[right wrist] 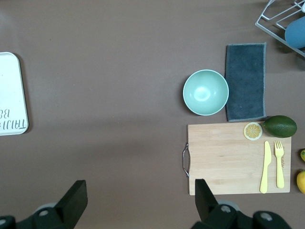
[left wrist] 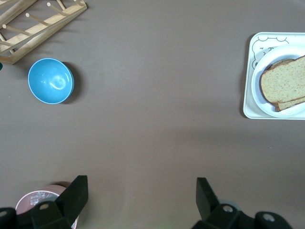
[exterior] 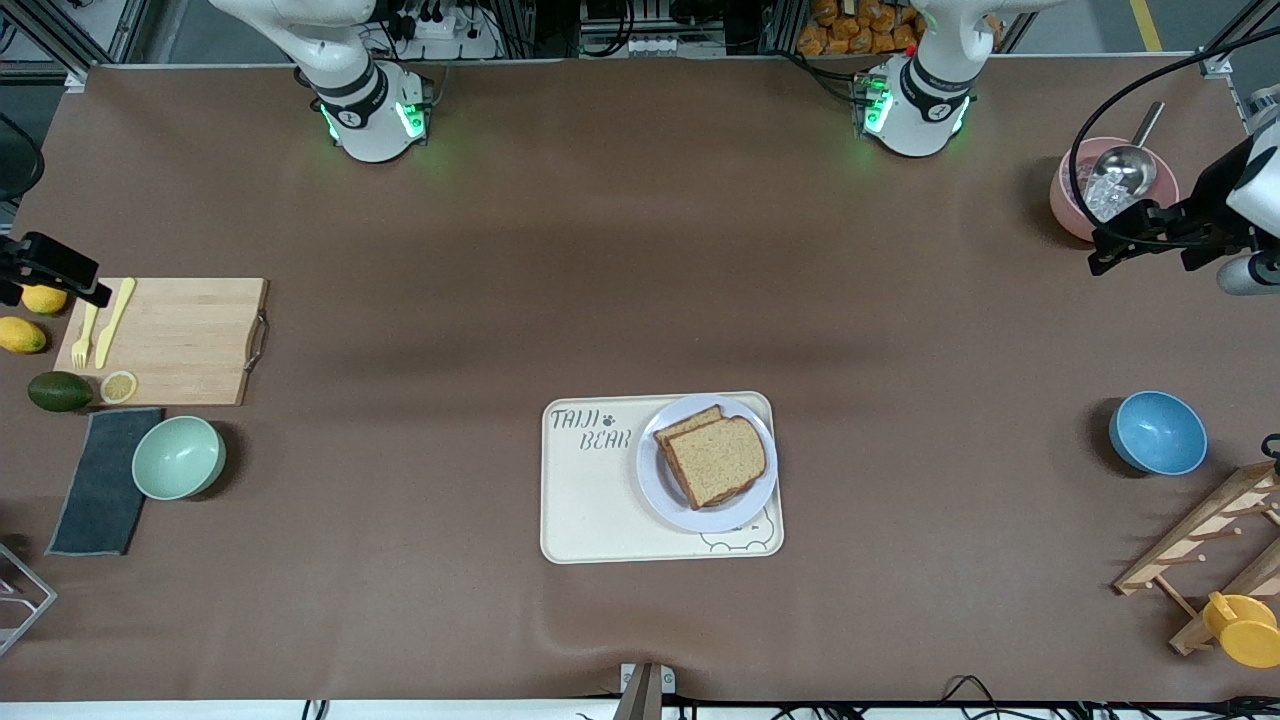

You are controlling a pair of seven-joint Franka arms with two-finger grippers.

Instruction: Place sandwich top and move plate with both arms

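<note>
The sandwich top (exterior: 718,460), a speckled tan bread slice, lies on another slice on the round pale plate (exterior: 655,490). The plate stands on the cream bear tray (exterior: 590,500) in the middle of the table, near the front camera. Bread (left wrist: 286,78), plate (left wrist: 259,95) and tray (left wrist: 248,95) also show in the left wrist view. A tray corner (right wrist: 12,95) shows in the right wrist view. My left gripper (exterior: 1105,250) (left wrist: 142,191) is open and empty over the table beside the pink bowl. My right gripper (exterior: 95,285) (right wrist: 140,193) is open and empty over the cutting board's end.
At the left arm's end are a pink bowl with a metal scoop (exterior: 1110,190), a blue bowl (exterior: 1157,432), a wooden rack (exterior: 1210,545) and a yellow cup (exterior: 1245,628). At the right arm's end are a cutting board (exterior: 180,340), a green bowl (exterior: 178,457), a grey cloth (exterior: 100,480) and fruit.
</note>
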